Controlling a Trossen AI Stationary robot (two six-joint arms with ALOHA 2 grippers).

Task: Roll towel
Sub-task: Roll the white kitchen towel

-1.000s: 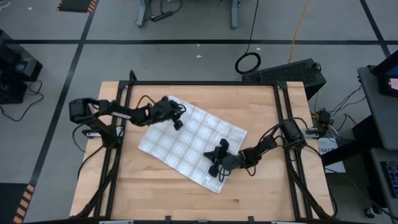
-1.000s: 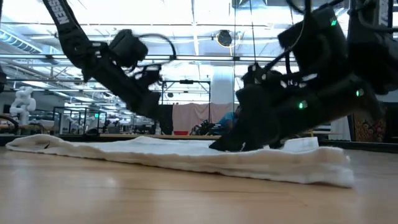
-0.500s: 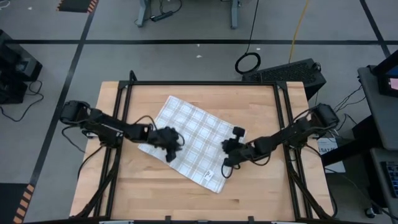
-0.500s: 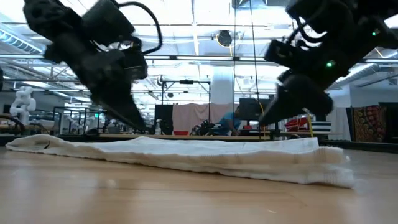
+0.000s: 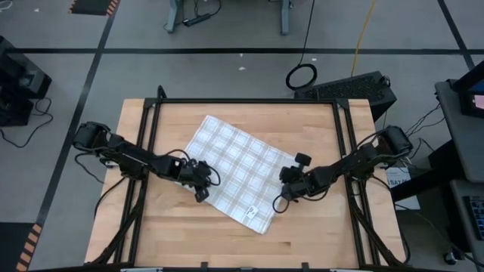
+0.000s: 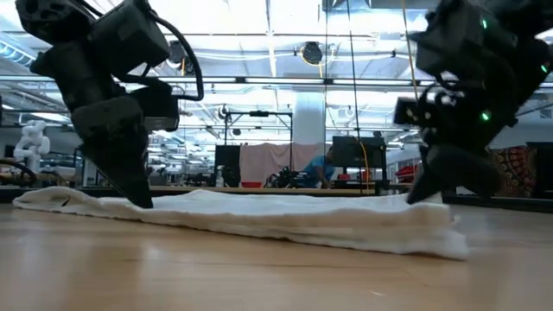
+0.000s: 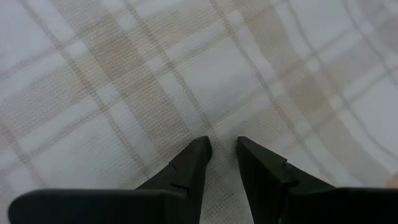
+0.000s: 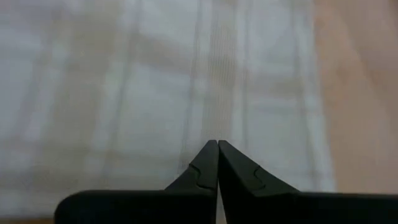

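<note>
The towel (image 5: pixel 238 170), white with a grey-tan plaid grid, lies spread flat on the wooden table with one corner toward the far edge. Its small white tag (image 5: pixel 253 211) is near the near corner. My left gripper (image 5: pixel 201 190) (image 7: pixel 224 144) stands over the towel's near-left edge and points steeply down. Its fingers are a narrow gap apart, and only flat cloth shows past them. My right gripper (image 5: pixel 288 180) (image 8: pixel 217 142) is shut and slants down over the towel's right edge, next to bare wood. My left gripper's fingertips (image 6: pixel 143 200) reach down from above to the towel's top face by its near-left edge (image 7: pixel 224 127). No cloth is gathered between them, and the towel lies flat. My right gripper's shut tips (image 6: pixel 416 197) stand at the towel's right edge (image 8: pixel 214 124). I cannot tell whether they touch it.
Black frame rails (image 5: pixel 151 151) run along the table's left, right and far sides. Bare wood (image 5: pixel 318 227) lies near and right of the towel. Beyond the far edge, a cable coil (image 5: pixel 302 75) and a dark box (image 5: pixel 352 87) sit on the floor.
My left gripper has swung from the towel's far-left part toward the table's near edge, to the near-left edge of the towel, and has tipped steeper. My right gripper has drawn back from the towel's near part toward the table's right edge, to the towel's right edge. The towel stays flat.
</note>
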